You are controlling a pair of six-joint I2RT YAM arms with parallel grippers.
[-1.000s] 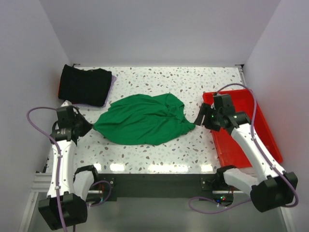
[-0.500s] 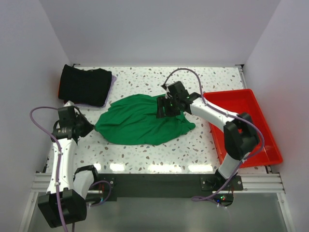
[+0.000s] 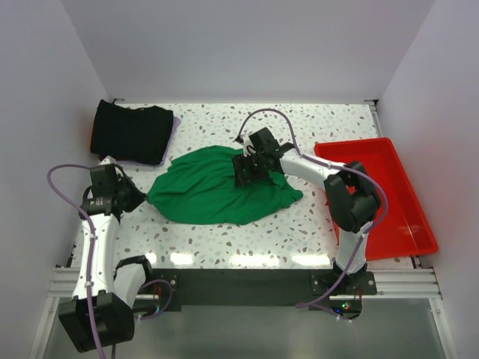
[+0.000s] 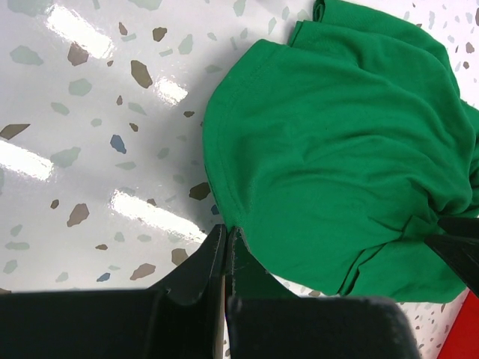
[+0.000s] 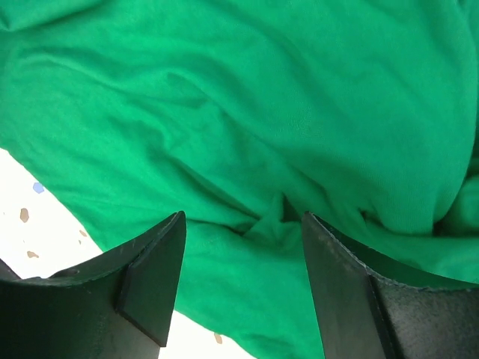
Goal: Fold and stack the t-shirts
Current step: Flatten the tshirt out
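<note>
Top external: left tool (image 3: 139,197) closed at green t-shirt (image 3: 200,196) edge, right tool (image 3: 244,174) spread empty above it, red tray (image 3: 401,188) nearby

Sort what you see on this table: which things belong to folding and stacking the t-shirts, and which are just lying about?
Belong to the job:
- green t-shirt
- folded black t-shirts

Just lying about:
- red tray

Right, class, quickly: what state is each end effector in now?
Left end effector: closed, apparently pinching the green t-shirt at its edge.
Right end effector: open above that shirt, holding nothing.
</note>
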